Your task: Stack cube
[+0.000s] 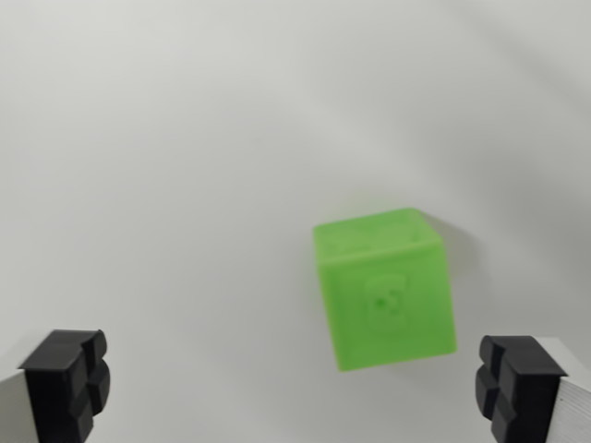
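Item: green cube (384, 288), translucent plastic, one embossed mark on its facing side. Location: resting on a plain white surface (185, 138), right of centre in the wrist view, nearer the right fingertip than the left.

Item: gripper (294, 386), black-padded fingertips (66, 380) at the lower corners, spread wide, nothing between them.

Second cube: none in view.

Risks, judged: the cube sits off the grasp midline, so a straight descent could land the right pad on its top edge or nudge it askew. The picture is blurred; the corner positions are uncertain.
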You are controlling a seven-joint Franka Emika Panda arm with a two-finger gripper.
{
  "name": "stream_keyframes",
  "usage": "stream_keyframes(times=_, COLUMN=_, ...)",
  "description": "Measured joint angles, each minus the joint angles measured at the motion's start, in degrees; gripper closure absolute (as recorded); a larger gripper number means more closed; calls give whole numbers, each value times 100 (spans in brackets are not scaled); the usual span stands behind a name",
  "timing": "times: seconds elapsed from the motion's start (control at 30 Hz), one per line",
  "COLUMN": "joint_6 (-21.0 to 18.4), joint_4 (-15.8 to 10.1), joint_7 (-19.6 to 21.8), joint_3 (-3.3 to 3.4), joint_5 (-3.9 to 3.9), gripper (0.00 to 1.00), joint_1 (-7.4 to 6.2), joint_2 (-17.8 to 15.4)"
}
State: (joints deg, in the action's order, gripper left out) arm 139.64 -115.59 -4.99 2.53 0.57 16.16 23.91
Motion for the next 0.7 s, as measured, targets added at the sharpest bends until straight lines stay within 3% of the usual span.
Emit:
stream_keyframes(times=0.57, joint_6=392, joint_4=339, joint_7=-1442, joint_3=-116, joint_5=19, gripper=0, joint_1=586, joint_2=777)
stream_keyframes(times=0.7, joint_6=501, joint_4=402, joint_7=-1576, joint_3=-125, joint_5=19, gripper=0, joint_1=662, joint_2=946)
